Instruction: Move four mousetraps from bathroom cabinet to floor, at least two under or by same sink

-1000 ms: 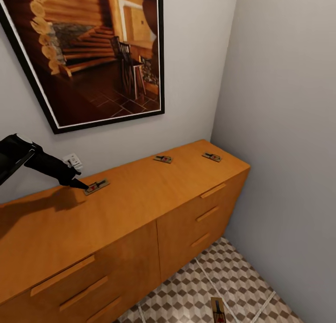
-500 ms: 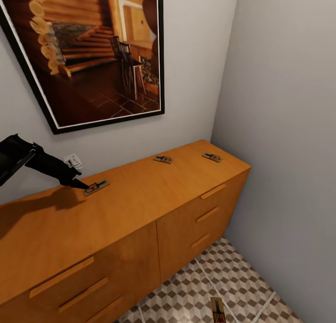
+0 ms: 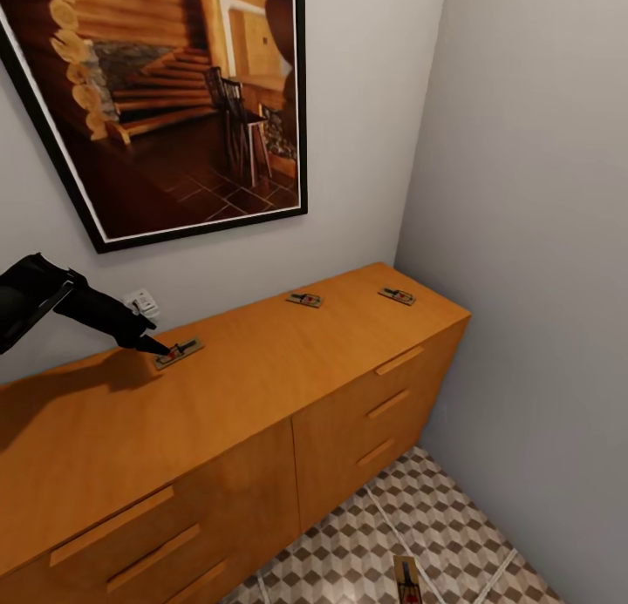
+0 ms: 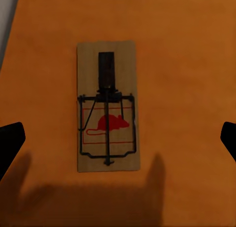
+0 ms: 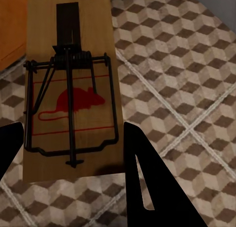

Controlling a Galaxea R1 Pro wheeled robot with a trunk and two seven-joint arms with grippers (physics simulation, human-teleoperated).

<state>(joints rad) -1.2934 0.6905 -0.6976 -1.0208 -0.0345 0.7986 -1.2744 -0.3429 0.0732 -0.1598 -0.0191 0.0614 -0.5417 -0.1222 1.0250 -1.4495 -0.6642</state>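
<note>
1. Left gripper (image 3: 155, 347) hangs right at the nearest mousetrap (image 3: 179, 352) on the cabinet (image 3: 262, 369) top, jaws spread wide either side of it, nothing grasped.
2. Two more traps sit further along the top: middle one (image 3: 305, 300), far one (image 3: 397, 296).
3. Right gripper (image 5: 73, 138) has its fingers closed against the edges of the fourth mousetrap (image 5: 69, 94), high above the bathroom floor (image 3: 436, 534).

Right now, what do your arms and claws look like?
My left arm is all matte black, chunky near the back and tapering to a thin pointed claw. The right claw has flat, black, wedge-shaped fingers. I see no cables, stickers or markings.
</note>
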